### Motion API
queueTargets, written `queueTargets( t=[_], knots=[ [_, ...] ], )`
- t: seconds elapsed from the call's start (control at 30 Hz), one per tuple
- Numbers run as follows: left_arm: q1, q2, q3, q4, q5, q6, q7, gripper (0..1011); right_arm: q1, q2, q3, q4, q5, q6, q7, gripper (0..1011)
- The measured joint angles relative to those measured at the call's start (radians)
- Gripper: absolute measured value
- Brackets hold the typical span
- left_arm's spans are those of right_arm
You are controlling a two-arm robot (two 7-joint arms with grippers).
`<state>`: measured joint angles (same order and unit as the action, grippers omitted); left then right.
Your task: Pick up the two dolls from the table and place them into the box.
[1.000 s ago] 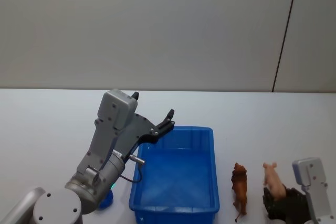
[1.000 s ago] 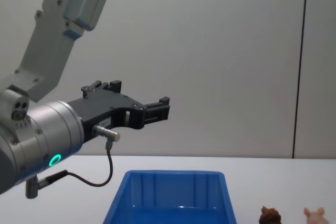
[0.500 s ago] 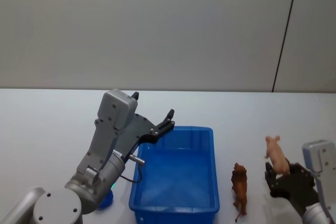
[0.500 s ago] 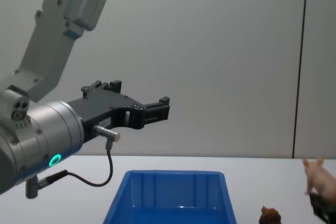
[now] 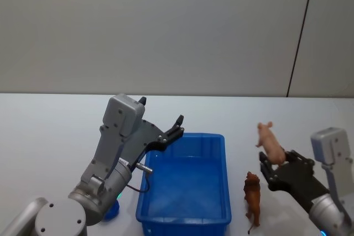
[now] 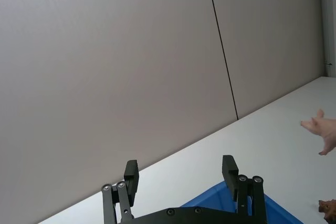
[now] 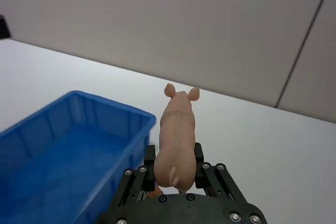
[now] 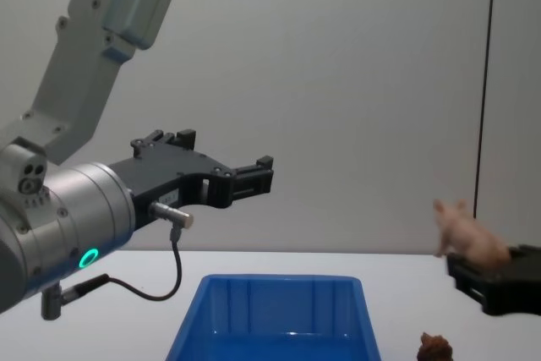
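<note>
Head view: my right gripper (image 5: 272,161), clamped on the pink pig doll (image 5: 270,141), holds it aloft just right of the blue box (image 5: 182,222), while the brown doll (image 5: 253,200) lies on the table (image 5: 55,136). Left wrist view: the left gripper (image 6: 180,171) hangs open, idle. Right wrist view: the pig faces the back wall. Chest view: the pig rides above rim height. Next, I judge: carry it over the rim and release.

Lion doll (image 5: 253,194) right of box (image 5: 188,187), pig doll (image 5: 271,143) aloft
</note>
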<state>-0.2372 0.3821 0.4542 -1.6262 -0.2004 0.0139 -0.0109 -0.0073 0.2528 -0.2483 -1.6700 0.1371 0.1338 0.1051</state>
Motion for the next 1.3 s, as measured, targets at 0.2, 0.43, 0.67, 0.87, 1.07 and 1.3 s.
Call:
queueTargets(
  t=[0.2, 0.43, 0.67, 0.87, 1.07, 1.3],
  knots=[
    [0.0, 0.0, 0.0, 0.0, 0.0, 0.0, 0.0, 1001, 0.03, -0.013, -0.011, 0.014, 0.003, 0.007, 0.081, 380],
    [0.0, 0.0, 0.0, 0.0, 0.0, 0.0, 0.0, 1001, 0.062, -0.034, -0.027, 0.041, 0.0, 0.024, 0.167, 380],
    [0.0, 0.0, 0.0, 0.0, 0.0, 0.0, 0.0, 1001, 0.12, -0.079, -0.064, 0.111, -0.024, 0.056, 0.279, 380],
    [0.0, 0.0, 0.0, 0.0, 0.0, 0.0, 0.0, 1001, 0.165, -0.116, -0.091, 0.175, -0.046, 0.082, 0.344, 470],
    [0.0, 0.0, 0.0, 0.0, 0.0, 0.0, 0.0, 1001, 0.196, -0.141, -0.109, 0.218, -0.062, 0.099, 0.365, 703],
    [0.0, 0.0, 0.0, 0.0, 0.0, 0.0, 0.0, 1001, 0.205, -0.148, -0.113, 0.229, -0.073, 0.109, 0.345, 886]
  ],
)
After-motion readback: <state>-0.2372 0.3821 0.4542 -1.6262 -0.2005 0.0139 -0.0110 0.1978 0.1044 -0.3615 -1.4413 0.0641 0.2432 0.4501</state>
